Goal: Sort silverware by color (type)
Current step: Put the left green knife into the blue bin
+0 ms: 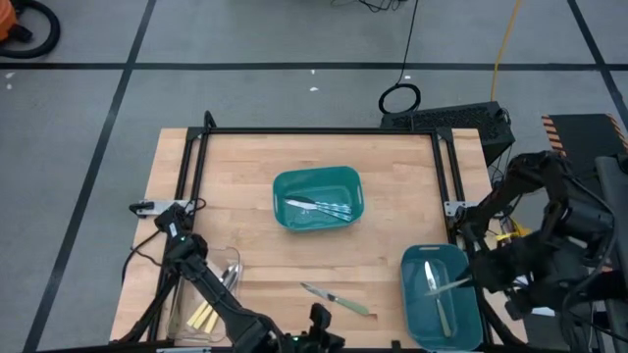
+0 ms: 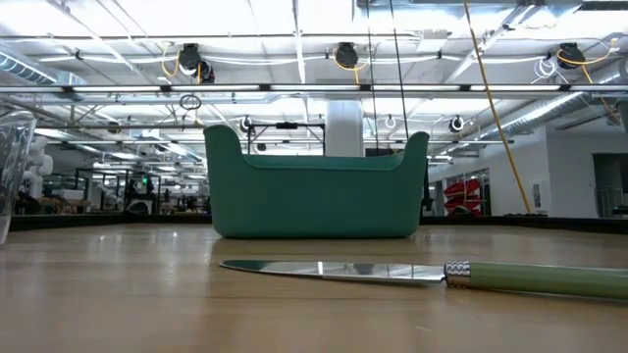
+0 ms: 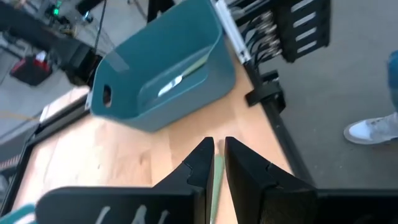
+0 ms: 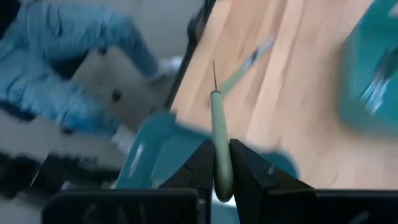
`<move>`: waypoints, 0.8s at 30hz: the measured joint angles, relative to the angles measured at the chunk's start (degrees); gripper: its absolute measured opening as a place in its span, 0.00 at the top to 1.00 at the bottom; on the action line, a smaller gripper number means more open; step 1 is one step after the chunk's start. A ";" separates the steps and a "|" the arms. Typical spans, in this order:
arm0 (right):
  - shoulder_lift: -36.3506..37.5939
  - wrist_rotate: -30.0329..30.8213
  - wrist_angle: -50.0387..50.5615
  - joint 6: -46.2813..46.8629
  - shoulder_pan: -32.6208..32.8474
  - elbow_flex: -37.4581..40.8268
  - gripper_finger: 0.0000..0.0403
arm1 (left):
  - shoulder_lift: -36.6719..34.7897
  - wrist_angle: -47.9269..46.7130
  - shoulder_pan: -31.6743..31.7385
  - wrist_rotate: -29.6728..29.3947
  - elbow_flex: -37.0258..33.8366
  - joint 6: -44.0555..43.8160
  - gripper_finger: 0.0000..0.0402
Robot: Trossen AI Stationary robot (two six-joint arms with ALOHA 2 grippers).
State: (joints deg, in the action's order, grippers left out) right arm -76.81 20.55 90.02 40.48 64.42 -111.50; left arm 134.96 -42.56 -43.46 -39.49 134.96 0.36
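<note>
Sorting looks nearly finished in the high view. On the surface (image 1: 245,176), the middle bin (image 1: 316,175) at the centre of the frame holds the bluish pieces (image 1: 319,208). The clear box (image 1: 182,314) at lower left holds the yellow-handled ones (image 1: 203,316). The right bin (image 1: 407,294) at lower right holds a green-handled one (image 1: 440,309). So each colour has its own container. One knife (image 1: 339,299) with a green handle lies alone at lower centre, apart from all three. The right hand (image 1: 478,279) is at the right bin's edge, clenched on a green piece (image 1: 453,284) that reaches across the bin, probably to be dropped with its own colour. The left hand (image 1: 319,319) is at the bottom edge, just beside the knife.

From the low view, the knife (image 2: 392,272) lies flat in front, blade to the left. The middle bin (image 2: 316,196) stands behind it and the clear box (image 2: 12,167) is at the left edge. No hand shows here.

In the left wrist view, the left hand (image 3: 219,155) points toward the right bin (image 3: 161,118). A pale green strip shows at its tips, I think the knife's handle. It grasps nothing.

In the right wrist view, the right hand (image 4: 222,158) grips the green piece (image 4: 219,124) by the handle, above the right bin (image 4: 155,149). The knife (image 4: 249,62) is at upper centre and the middle bin (image 4: 367,74) at the right edge.
</note>
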 joint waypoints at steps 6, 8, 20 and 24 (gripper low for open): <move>5.57 -8.06 0.13 7.15 0.20 12.17 0.93 | 0.00 -2.93 1.56 -0.21 0.00 -3.33 0.88; 6.81 -9.70 0.08 9.78 0.20 15.56 0.93 | 0.00 -3.76 1.97 -0.19 0.00 -4.45 0.88; 7.93 -17.61 0.00 19.82 0.20 24.43 0.93 | 0.00 -10.41 3.43 0.44 0.00 -12.56 0.88; 7.93 -17.40 -0.02 20.99 0.20 24.52 0.93 | 0.00 -10.43 3.42 0.49 0.00 -12.79 0.88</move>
State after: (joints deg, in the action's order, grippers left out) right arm -68.88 3.14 90.00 61.47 64.62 -86.98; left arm 134.96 -52.99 -40.05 -39.00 134.96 -12.44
